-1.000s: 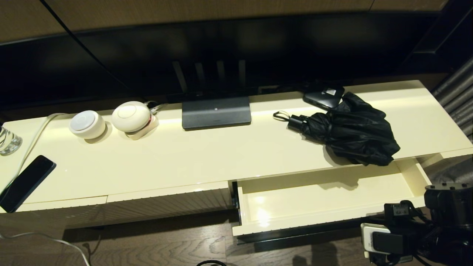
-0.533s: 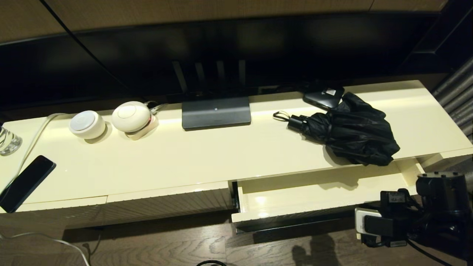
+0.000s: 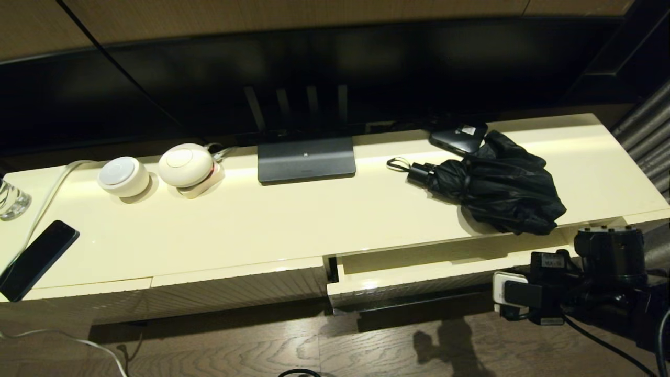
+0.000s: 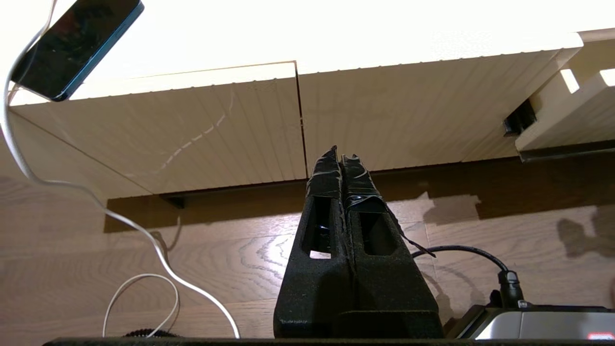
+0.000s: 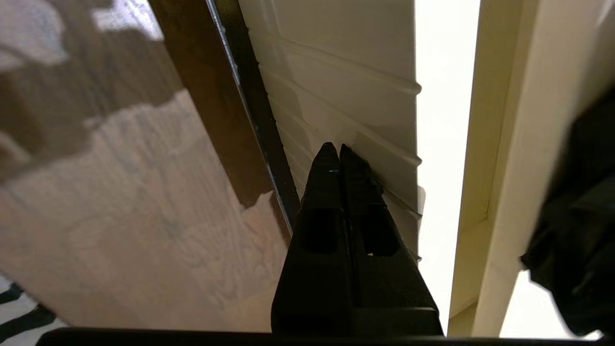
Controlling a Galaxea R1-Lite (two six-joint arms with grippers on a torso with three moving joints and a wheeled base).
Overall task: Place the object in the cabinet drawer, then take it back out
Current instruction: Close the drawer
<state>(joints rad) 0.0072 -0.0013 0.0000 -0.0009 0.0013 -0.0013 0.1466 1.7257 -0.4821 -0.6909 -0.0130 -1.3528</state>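
Head view, left to right: a phone (image 3: 37,258) lies at the cabinet top's (image 3: 261,230) left end, two white round devices (image 3: 157,173) sit further along, a dark stand (image 3: 306,159) is in the middle, and the umbrella (image 3: 497,191) rests on the top toward the right. Its handle points left and its fabric bunches to the right, so its long axis runs along the cabinet. It touches a small black box (image 3: 459,137) behind it.

Just below and in front of the umbrella, the drawer (image 3: 419,275) stands only a little way out, its interior nearly covered. The right gripper (image 5: 336,154), clenched on nothing, has its tips pressed against the drawer's ribbed front near its right end. The umbrella lies up and beyond that gripper, so the right arm is clearly the nearer one.

The left gripper (image 4: 341,156), also clenched and empty, hangs low before the closed left panels (image 4: 298,125), well apart from the umbrella.
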